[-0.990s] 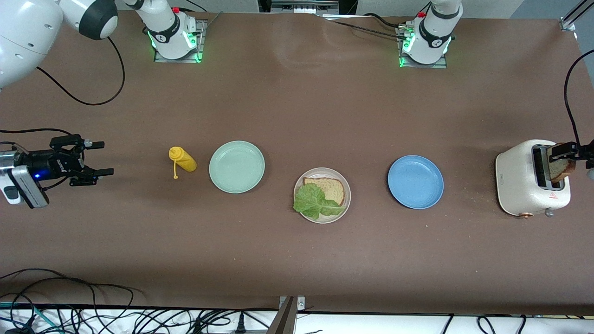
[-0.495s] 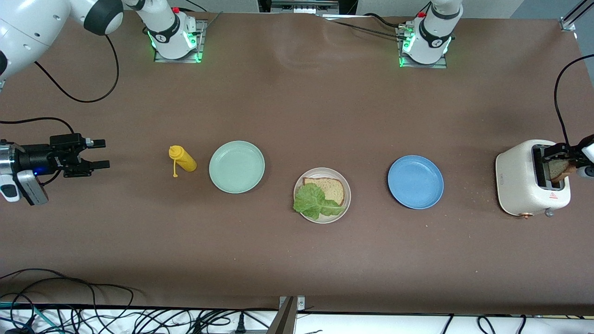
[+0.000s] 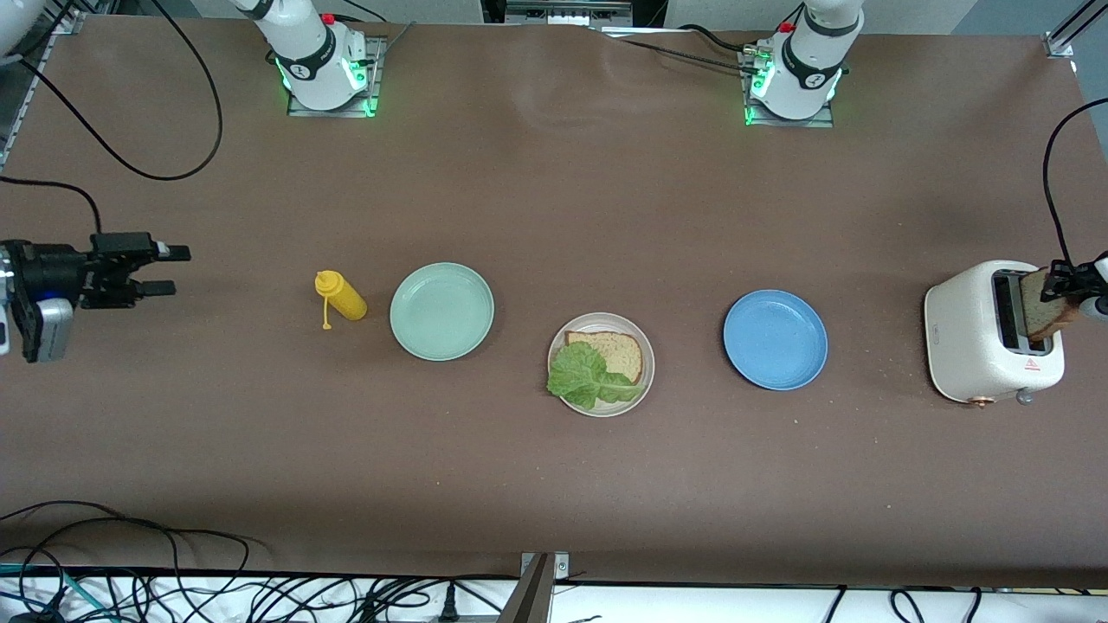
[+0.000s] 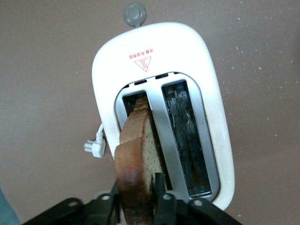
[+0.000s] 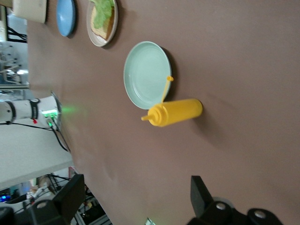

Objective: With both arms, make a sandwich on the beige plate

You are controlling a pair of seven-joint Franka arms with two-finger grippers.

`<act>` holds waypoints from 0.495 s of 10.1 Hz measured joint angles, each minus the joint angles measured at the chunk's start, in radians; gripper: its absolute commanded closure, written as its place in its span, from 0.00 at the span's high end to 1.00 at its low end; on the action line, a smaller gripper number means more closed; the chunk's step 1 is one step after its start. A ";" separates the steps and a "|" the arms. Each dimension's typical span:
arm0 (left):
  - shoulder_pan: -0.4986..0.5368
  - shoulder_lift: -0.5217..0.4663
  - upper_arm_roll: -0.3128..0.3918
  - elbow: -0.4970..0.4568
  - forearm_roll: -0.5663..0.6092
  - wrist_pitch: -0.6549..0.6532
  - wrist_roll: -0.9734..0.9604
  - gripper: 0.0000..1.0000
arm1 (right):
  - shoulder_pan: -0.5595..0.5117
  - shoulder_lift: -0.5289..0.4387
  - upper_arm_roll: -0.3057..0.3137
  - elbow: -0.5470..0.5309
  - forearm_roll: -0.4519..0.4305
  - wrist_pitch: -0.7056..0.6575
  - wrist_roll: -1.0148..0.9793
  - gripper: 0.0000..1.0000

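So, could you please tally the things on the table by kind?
Plates: 3 – mint-green plate, beige plate, blue plate
Bread slices: 2 – one on the beige plate, one in the toaster
Lettuce leaf: 1
Mustard bottle: 1
Toaster: 1
Total: 8

White Frankas, black hands, green glow at the bases

Both arms are glossy white with black bands, bolted to metal plates lit green, a small red button on each. The right gripper (image 3: 169, 270) is all black with a grey camera block showing a blue light; the left gripper (image 3: 1060, 281) is black too, black cables trailing.
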 measured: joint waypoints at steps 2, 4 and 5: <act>0.000 -0.003 -0.004 0.010 0.000 0.000 0.012 0.00 | -0.070 -0.096 0.112 -0.058 -0.149 0.063 0.060 1.00; 0.000 -0.006 -0.013 0.061 -0.012 -0.023 0.005 0.00 | -0.151 -0.189 0.278 -0.109 -0.321 0.127 0.236 1.00; -0.005 -0.008 -0.018 0.116 -0.020 -0.081 0.005 0.00 | -0.172 -0.254 0.362 -0.161 -0.431 0.180 0.310 1.00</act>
